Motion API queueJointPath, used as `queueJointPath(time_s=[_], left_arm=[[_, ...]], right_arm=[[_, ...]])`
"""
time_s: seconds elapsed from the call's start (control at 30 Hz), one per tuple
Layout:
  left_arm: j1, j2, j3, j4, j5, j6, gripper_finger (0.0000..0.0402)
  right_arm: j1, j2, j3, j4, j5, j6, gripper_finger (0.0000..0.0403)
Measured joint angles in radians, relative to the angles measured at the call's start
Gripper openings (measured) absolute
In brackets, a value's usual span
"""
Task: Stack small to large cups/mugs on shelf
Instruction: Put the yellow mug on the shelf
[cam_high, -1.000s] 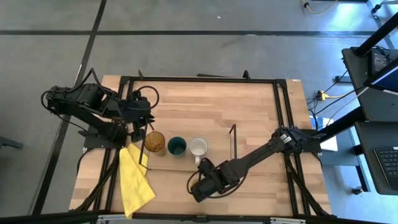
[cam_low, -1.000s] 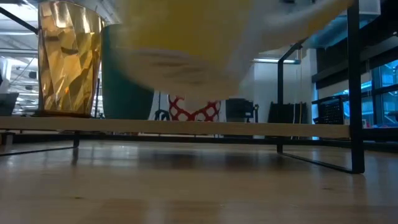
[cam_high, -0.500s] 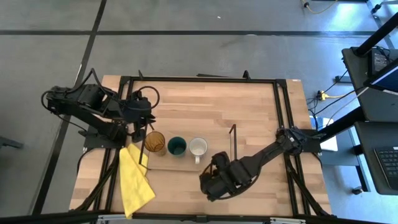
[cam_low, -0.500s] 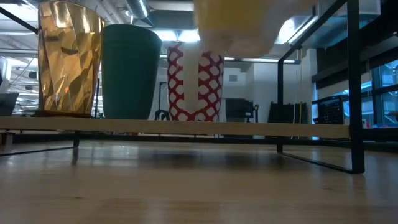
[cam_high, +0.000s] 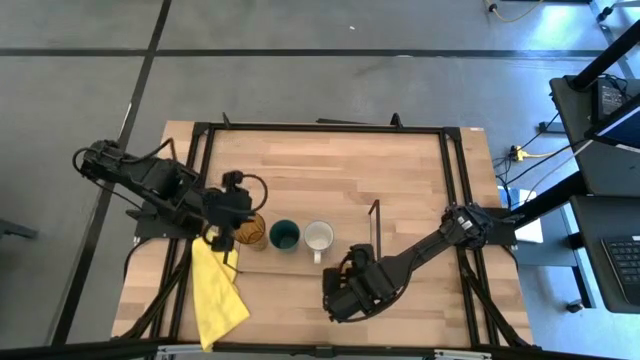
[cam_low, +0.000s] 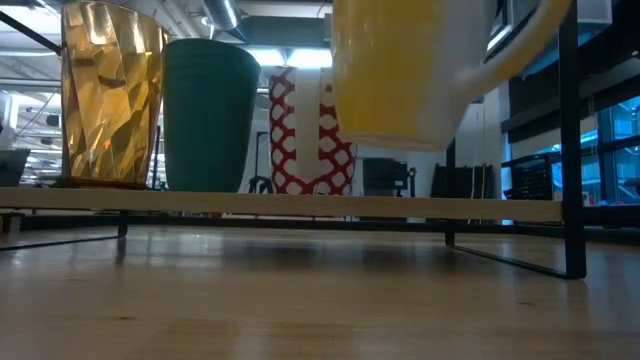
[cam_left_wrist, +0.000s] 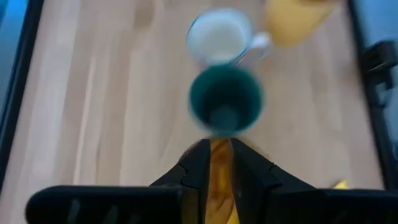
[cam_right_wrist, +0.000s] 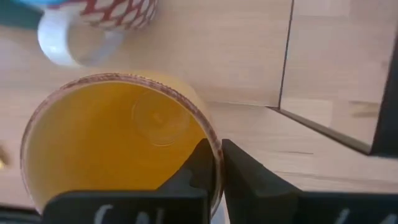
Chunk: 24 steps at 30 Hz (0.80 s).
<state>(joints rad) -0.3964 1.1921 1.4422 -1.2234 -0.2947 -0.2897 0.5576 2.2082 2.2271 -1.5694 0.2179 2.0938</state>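
We note a grey floor (cam_high: 330, 70) around the work area, crossed by dark seam lines (cam_high: 300, 52) that run both across and diagonally. The tabletop (cam_high: 330, 170) is light wood in planks, set in a black frame (cam_high: 320, 128). At the right edge of the high view we see a dark desk (cam_high: 605, 105) with a keyboard (cam_high: 625, 262), and a yellow cable (cam_high: 545, 153) on the floor near it. In the low view the room behind is dim, with ceiling light strips (cam_low: 290, 58), blue-lit windows (cam_low: 545, 170) at right, and what looks like a dark office chair (cam_low: 385, 178) in the distance.
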Motion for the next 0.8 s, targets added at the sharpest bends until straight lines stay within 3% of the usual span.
queueJointPath(time_s=[0.17, 0.4, 0.8], left_arm=[[-0.031, -0.002, 0.0, 0.138, 0.0, 0.156, 0.0051], [-0.032, -0.002, 0.0, 0.137, 0.0, 0.353, 0.0051], [-0.032, -0.003, 0.0, 0.137, 0.001, 0.406, 0.0051]], right_arm=[[-0.005, 0.0, -0.008, -0.001, 0.01, 0.087, 0.0021], [-0.081, 0.004, -0.008, -0.002, 0.031, 0.096, 0.0022], [-0.089, 0.004, -0.008, -0.001, -0.079, 0.099, 0.0022]])
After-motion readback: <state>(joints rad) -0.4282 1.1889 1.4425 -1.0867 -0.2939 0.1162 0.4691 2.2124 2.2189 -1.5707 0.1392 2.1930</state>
